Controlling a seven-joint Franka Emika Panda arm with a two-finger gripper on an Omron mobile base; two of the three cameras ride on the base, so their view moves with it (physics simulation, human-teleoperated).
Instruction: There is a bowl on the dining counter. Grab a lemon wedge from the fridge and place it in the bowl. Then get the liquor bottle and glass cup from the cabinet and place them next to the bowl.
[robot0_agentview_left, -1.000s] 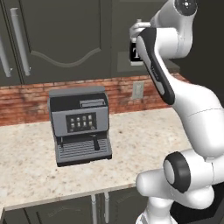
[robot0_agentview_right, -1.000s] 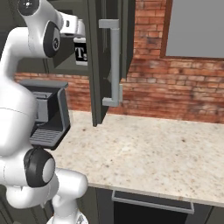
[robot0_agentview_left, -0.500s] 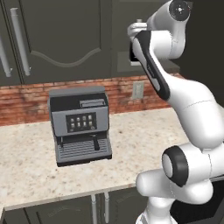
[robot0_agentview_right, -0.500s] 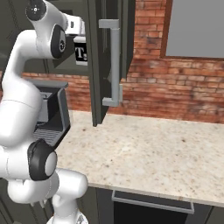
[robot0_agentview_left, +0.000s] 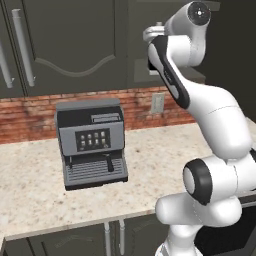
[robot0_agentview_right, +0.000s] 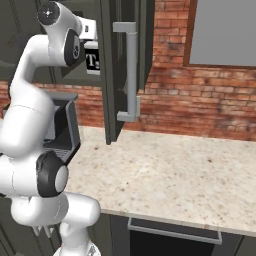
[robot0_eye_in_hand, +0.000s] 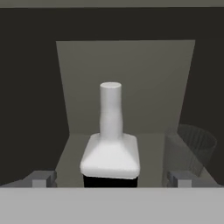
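The liquor bottle (robot0_eye_in_hand: 111, 144) stands upright on the shelf inside the open cabinet (robot0_eye_in_hand: 127, 87), its narrow neck rising from pale square shoulders and the top of its black label just showing below them. In the right base view the bottle (robot0_agentview_right: 93, 61) shows beside the edge of the open cabinet door (robot0_agentview_right: 122, 70), white lettering on its black label. The glass cup (robot0_eye_in_hand: 189, 153) stands on the same shelf, near the bottle and apart from it, on the side of the far fingertip in the hand view. The gripper (robot0_eye_in_hand: 111, 180) is level with the bottle's neck, its fingers (robot0_eye_in_hand: 40, 180) spread wide with one on each side of the bottle; neither fingertip touches it, and nothing is held. Below the bottle's cabinet, a grey coffee machine (robot0_agentview_left: 91, 142) sits on the speckled wall counter (robot0_agentview_right: 180, 175) against the brick backsplash (robot0_agentview_right: 200, 105).
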